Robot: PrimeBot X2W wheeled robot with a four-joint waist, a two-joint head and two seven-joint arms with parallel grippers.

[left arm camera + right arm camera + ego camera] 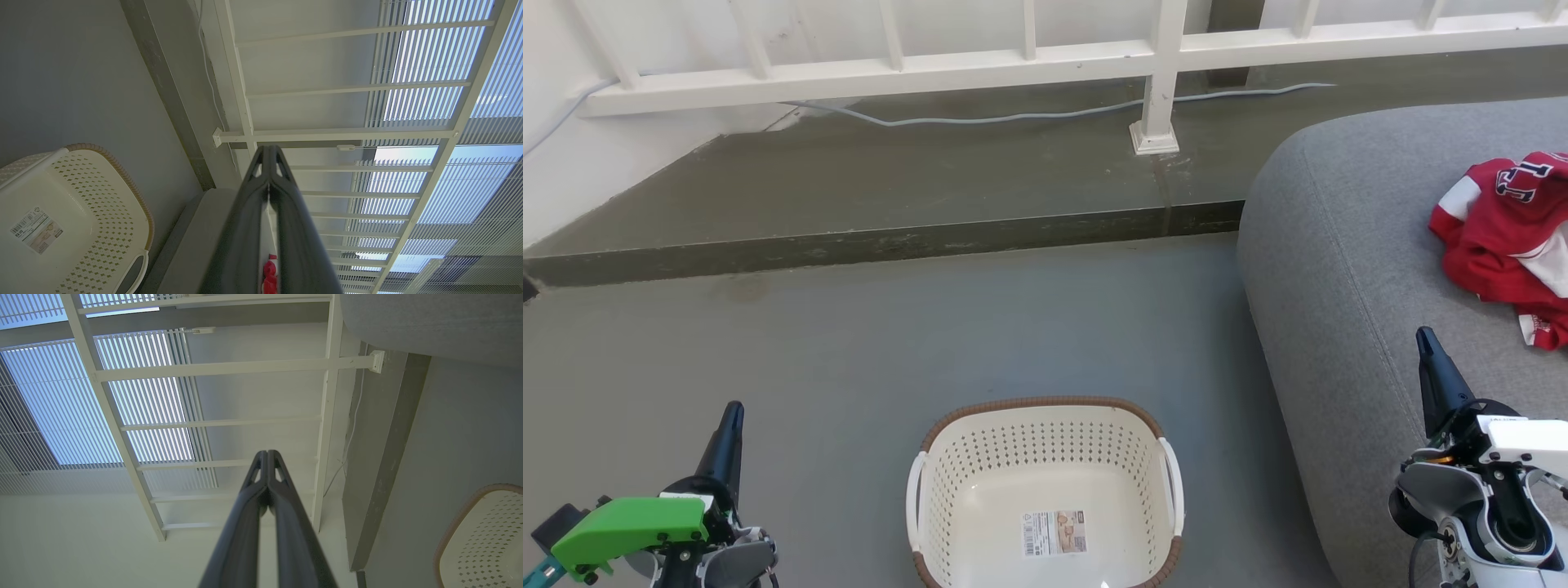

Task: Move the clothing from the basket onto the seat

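Note:
The cream basket (1045, 490) with its brown rim stands on the grey floor at bottom centre, holding nothing but a label sticker (1054, 532). Red and white clothing (1507, 241) lies bunched on the big grey seat (1347, 269) at the right. My left gripper (733, 412) hangs shut at the lower left, left of the basket. Over the seat's front edge, my right gripper (1424, 339) is shut with nothing in it. In the left wrist view the shut gripper (268, 150) points at the railing, with the basket (73, 220) at the left and a sliver of clothing (269, 275) low down. The right wrist view has the shut gripper (267, 454) and the basket (482, 539).
A raised concrete step (882, 243) crosses the floor beyond the basket. Behind it runs a white railing (1013, 65) with a post (1156, 98) and a grey cable (1013, 116) along its foot. A white wall (572, 163) closes the left side.

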